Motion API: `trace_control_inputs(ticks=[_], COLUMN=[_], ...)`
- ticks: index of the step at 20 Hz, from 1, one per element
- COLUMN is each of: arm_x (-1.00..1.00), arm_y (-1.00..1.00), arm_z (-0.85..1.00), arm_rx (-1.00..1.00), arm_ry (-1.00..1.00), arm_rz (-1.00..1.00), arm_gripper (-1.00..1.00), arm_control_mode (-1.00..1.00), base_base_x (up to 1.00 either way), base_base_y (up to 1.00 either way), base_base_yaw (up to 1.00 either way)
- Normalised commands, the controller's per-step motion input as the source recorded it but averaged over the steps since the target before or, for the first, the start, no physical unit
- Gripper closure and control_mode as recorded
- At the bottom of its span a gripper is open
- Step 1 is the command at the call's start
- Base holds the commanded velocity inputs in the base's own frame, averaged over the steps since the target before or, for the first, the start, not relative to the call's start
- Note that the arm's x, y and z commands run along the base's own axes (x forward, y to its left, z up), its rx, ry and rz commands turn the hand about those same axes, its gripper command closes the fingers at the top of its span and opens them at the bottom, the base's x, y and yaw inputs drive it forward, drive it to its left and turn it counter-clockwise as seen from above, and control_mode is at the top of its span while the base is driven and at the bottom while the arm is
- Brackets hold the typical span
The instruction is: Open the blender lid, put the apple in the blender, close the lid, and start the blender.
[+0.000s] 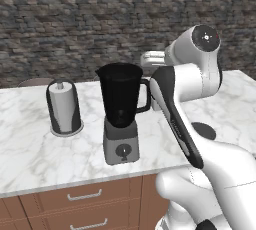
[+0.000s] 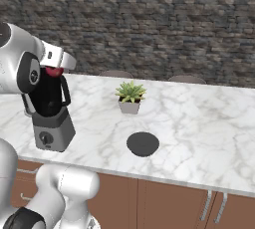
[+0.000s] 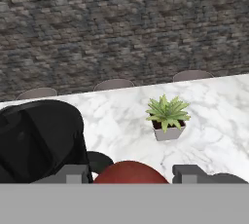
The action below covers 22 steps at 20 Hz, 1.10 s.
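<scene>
While you are carrying the apple (image 3: 130, 172) between the 2 fingertips (image 3: 73, 173), the jaws are pinching it across its widest part, 1 tip on each side. In the right base view the apple (image 2: 54, 71) is showing as a dark-red bulge under the white hand, just above the open mouth of the blender (image 2: 49, 112). The gripper (image 3: 130, 174) is hovering with the jar's dark opening (image 3: 39, 140) just to its left in the hand view.

Judging by its glossy skin, you are handling something round, firm and slippery, light for this arm but likely to roll or squirt out if the pinch is sitting off-centre. You are holding it at the best place already, across the middle; I would not shift the grip now.

The blender lid (image 2: 143, 144) is lying flat on the marble counter (image 2: 199, 123), to the right of the blender and nearer than the potted plant (image 2: 130, 97). It is a thin stiff disc, so you are probably going to want its edge, since the flat top is offering little to pinch. The blender (image 1: 121, 111) is standing near the counter's front edge, with the paper-towel roll (image 1: 63, 107) to its left.
</scene>
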Motion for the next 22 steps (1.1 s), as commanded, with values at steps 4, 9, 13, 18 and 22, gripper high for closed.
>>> trace_control_inputs(ticks=[4, 9, 13, 18, 22], arm_x=[0.32, 0.46, 0.4, 0.19, 0.16], arm_y=[0.78, 0.69, 0.42, 0.26, 0.24], arm_z=[0.11, 0.05, 0.0, -0.27, -0.56], arm_rx=[0.01, 0.02, 0.01, 0.0, 0.0], arm_ry=[0.04, 0.08, 0.08, 0.06, 0.06], arm_rz=[0.08, 0.08, 0.05, 0.02, 0.01], arm_gripper=[1.0, 1.0, 1.0, 1.0, 1.0], arm_control_mode=[-1.0, -1.0, -1.0, -1.0, -1.0], base_base_x=[0.0, 0.0, 0.0, 0.0, 0.0], base_base_y=[0.0, 0.0, 0.0, 0.0, 0.0], base_base_yaw=[0.0, 0.0, 0.0, 0.0, 0.0])
